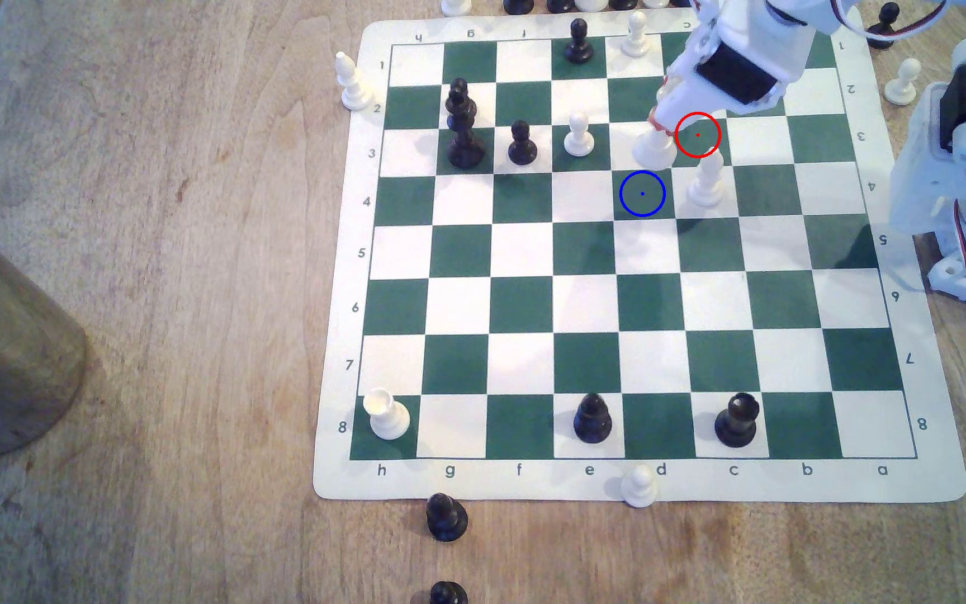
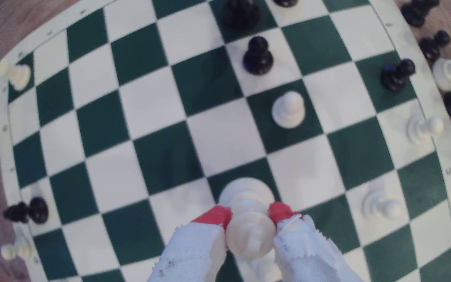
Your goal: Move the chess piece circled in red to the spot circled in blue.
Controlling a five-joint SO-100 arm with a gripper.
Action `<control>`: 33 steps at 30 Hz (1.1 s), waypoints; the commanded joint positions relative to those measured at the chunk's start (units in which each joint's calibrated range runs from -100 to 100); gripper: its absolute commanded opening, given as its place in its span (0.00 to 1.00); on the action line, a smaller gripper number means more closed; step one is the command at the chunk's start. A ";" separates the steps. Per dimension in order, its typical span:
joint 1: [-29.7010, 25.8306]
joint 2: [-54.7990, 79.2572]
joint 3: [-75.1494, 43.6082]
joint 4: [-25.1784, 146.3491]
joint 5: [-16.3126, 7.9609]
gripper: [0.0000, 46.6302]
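Observation:
My gripper [image 1: 659,121] is shut on the tall white piece with the cross crown [image 1: 654,150], its red-tipped fingers [image 2: 216,215] pinching the slim waist from both sides. In the wrist view the gripper [image 2: 250,214] has the piece [image 2: 247,195] between its tips, crown toward the camera. The piece's base is over the white square between the two rings; I cannot tell whether it touches the board. The red-ringed square [image 1: 697,135] lies bare just to the exterior view's right of it. The blue-ringed dark green square [image 1: 642,193] is empty, one row nearer the camera.
A tall white piece with a smooth top [image 1: 706,181] stands right of the blue ring in the exterior view. A white pawn [image 1: 578,136], a black pawn [image 1: 521,144] and a tall black piece [image 1: 462,125] stand further left. Captured pieces lie around the board [image 1: 527,244].

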 commanded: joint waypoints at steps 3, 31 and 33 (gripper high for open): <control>-0.65 6.64 -5.41 -4.52 0.10 0.06; -1.27 16.32 -5.22 -10.17 0.83 0.06; -1.20 16.83 -5.41 -10.17 0.93 0.06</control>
